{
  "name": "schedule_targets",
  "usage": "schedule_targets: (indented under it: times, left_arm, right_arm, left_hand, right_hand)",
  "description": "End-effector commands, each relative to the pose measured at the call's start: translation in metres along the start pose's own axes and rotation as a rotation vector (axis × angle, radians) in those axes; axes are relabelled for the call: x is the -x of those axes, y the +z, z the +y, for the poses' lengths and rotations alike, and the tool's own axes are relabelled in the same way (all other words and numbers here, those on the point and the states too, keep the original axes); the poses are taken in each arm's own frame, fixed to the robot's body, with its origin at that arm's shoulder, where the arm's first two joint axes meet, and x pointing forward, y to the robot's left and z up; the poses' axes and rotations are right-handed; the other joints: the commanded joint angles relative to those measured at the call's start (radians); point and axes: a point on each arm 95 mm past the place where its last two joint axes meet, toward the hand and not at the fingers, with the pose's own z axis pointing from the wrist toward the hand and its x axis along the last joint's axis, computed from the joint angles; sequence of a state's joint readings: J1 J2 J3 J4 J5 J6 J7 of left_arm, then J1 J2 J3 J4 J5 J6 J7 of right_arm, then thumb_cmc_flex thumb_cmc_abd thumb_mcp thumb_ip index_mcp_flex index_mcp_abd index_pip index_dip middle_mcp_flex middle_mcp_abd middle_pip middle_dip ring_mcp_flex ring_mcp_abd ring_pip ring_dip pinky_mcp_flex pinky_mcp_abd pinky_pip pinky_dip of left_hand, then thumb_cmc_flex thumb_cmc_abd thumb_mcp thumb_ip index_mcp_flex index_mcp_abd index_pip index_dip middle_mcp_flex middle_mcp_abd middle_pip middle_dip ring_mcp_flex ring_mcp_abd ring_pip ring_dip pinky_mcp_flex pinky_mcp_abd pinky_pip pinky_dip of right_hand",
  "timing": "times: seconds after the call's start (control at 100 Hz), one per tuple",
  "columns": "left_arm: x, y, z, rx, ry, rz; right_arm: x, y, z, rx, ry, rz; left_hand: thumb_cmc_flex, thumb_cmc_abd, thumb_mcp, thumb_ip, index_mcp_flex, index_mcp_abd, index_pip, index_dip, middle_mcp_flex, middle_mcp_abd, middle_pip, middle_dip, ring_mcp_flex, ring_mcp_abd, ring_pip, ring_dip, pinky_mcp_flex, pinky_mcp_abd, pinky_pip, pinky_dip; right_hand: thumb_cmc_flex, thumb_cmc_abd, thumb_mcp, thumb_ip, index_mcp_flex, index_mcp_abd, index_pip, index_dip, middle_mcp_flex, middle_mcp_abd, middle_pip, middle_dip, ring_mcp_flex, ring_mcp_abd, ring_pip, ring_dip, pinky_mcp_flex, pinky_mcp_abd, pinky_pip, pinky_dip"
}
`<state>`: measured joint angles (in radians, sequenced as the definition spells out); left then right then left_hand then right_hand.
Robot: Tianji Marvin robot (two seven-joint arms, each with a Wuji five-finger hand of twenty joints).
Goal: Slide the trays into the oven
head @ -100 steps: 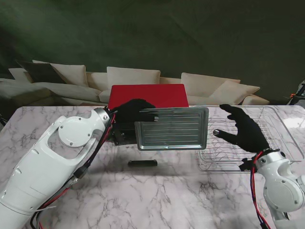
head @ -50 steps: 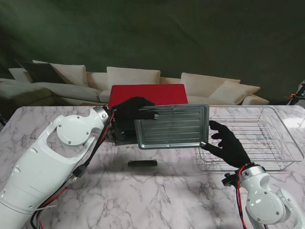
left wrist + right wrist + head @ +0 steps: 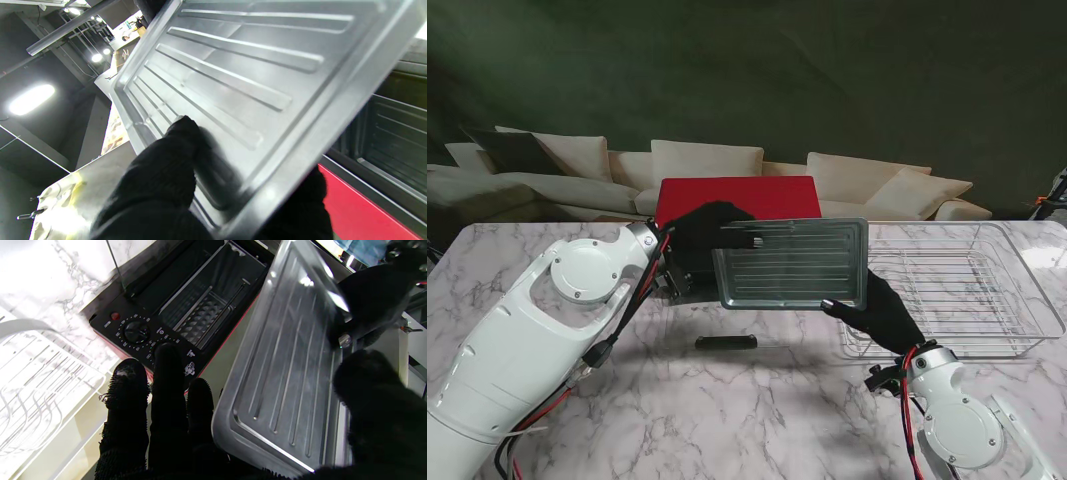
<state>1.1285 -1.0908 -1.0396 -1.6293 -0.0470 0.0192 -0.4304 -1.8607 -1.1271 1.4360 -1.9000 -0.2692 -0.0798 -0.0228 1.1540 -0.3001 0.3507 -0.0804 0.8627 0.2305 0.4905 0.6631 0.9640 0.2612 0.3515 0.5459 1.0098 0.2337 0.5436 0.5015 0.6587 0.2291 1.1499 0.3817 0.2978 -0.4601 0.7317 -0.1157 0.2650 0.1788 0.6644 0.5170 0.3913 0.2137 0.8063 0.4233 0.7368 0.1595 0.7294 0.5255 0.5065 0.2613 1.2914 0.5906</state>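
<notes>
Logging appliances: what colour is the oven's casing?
Red oven, black front; stand view shows it best.

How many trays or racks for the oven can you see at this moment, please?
2. The ribbed silver metal baking tray is held up by the left hand in front of the red oven; the wire rack lies in the wire basket on the right.
</notes>
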Motion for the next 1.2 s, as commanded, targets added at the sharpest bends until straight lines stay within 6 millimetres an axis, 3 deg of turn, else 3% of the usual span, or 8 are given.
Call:
schedule_targets:
  times: [0.0, 0.21, 0.28, 0.49, 0.73, 0.95, 1.1, 1.19]
  left_arm:
    - [-0.003, 0.005, 0.005, 0.019, -0.012, 0.009]
    - [0.0, 0.01, 0.009, 0.03, -0.032, 0.005]
    - [0.001, 0.011, 0.01, 0.036, -0.038, -0.001]
    - [0.003, 0.014, 0.014, 0.062, -0.049, -0.013]
    - [0.005, 0.017, 0.018, 0.083, -0.058, -0.022]
    - [0.006, 0.02, 0.02, 0.046, -0.063, -0.032]
    - [0.007, 0.02, 0.019, 0.042, -0.033, -0.028]
    - [0.008, 0.017, 0.016, 0.056, -0.024, -0.033]
  right_arm:
    - [-0.009, -0.001, -0.006, -0.012, 0.005, 0.014]
    - [-0.017, 0.002, -0.009, -0.011, 0.049, 0.032]
    - [-0.018, 0.003, -0.01, 0.007, 0.054, 0.037]
    - [-0.021, 0.004, -0.015, 0.042, 0.098, 0.024]
    - [-0.025, 0.005, -0.02, 0.057, 0.194, -0.008]
    - [-0.027, 0.002, -0.025, 0.055, 0.253, -0.059]
    - [-0.027, 0.0, -0.025, 0.051, 0.294, -0.084]
    - [-0.028, -0.002, -0.024, 0.052, 0.324, -0.098]
  left_hand:
    - [0.103, 0.092, 0.103, 0.047, 0.091, -0.104, 0.101, 0.035, 0.013, 0.01, 0.02, 0.008, 0.013, 0.034, 0.025, -0.005, 0.014, -0.046, 0.04, -0.004]
    - [0.103, 0.093, 0.1, 0.047, 0.089, -0.104, 0.101, 0.036, 0.012, 0.011, 0.021, 0.008, 0.014, 0.035, 0.026, -0.005, 0.013, -0.046, 0.04, -0.003]
    - [0.104, 0.092, 0.1, 0.047, 0.089, -0.105, 0.101, 0.036, 0.013, 0.012, 0.023, 0.008, 0.015, 0.035, 0.027, -0.005, 0.015, -0.045, 0.041, -0.002]
    - [0.103, 0.092, 0.098, 0.048, 0.087, -0.102, 0.098, 0.035, 0.011, 0.014, 0.022, 0.007, 0.016, 0.035, 0.029, -0.004, 0.016, -0.045, 0.043, -0.001]
    - [0.106, 0.092, 0.097, 0.048, 0.08, -0.099, 0.093, 0.032, 0.008, 0.018, 0.021, 0.005, 0.015, 0.038, 0.028, -0.005, 0.016, -0.043, 0.043, -0.001]
    - [0.127, 0.078, 0.065, 0.047, 0.006, -0.069, 0.026, -0.014, -0.028, 0.043, -0.008, -0.056, -0.008, 0.056, 0.013, -0.011, -0.01, -0.028, 0.033, 0.002]
    - [0.108, 0.092, -0.202, 0.115, -0.128, -0.046, -0.052, -0.09, -0.14, 0.029, -0.036, -0.177, -0.108, 0.065, -0.054, -0.027, -0.11, -0.023, -0.057, 0.008]
    - [0.025, 0.106, -0.249, 0.142, -0.215, -0.03, -0.165, -0.092, -0.236, 0.014, -0.082, -0.217, -0.194, 0.08, -0.1, -0.038, -0.201, -0.015, -0.125, 0.033]
  right_hand:
    - [0.049, -0.017, 0.082, -0.021, 0.029, -0.022, 0.035, 0.021, 0.043, -0.015, 0.043, 0.02, 0.052, -0.028, 0.042, 0.027, 0.05, -0.026, 0.052, 0.032]
    - [0.238, 0.064, 0.135, -0.013, 0.13, -0.111, 0.185, 0.058, 0.208, -0.075, 0.127, 0.096, 0.16, -0.052, 0.087, 0.048, 0.104, 0.012, 0.088, 0.063]
    - [0.4, 0.071, 0.066, -0.104, 0.137, -0.16, 0.351, -0.098, 0.297, -0.092, 0.133, 0.123, 0.228, -0.057, 0.102, 0.056, 0.135, 0.042, 0.098, 0.076]
    - [0.564, 0.076, 0.126, -0.099, 0.277, -0.29, 0.453, -0.127, 0.541, -0.151, 0.106, 0.13, 0.373, -0.051, 0.097, 0.079, 0.154, 0.162, 0.099, 0.091]
    - [0.559, 0.047, 0.227, -0.106, 0.443, -0.351, 0.396, -0.127, 0.704, -0.109, 0.039, 0.075, 0.554, 0.002, -0.004, 0.043, 0.358, 0.187, 0.066, -0.011]
    - [0.552, 0.027, 0.293, -0.105, 0.526, -0.362, 0.392, -0.041, 0.736, -0.061, 0.145, 0.163, 0.573, -0.034, 0.261, 0.113, 0.48, 0.203, 0.16, -0.013]
    - [0.552, 0.026, 0.306, -0.104, 0.55, -0.357, 0.396, 0.012, 0.749, -0.052, 0.17, 0.207, 0.576, -0.048, 0.348, 0.121, 0.504, 0.212, 0.19, 0.012]
    - [0.551, 0.021, 0.31, -0.103, 0.56, -0.361, 0.399, 0.021, 0.757, -0.055, 0.173, 0.214, 0.577, -0.054, 0.362, 0.121, 0.508, 0.212, 0.194, 0.017]
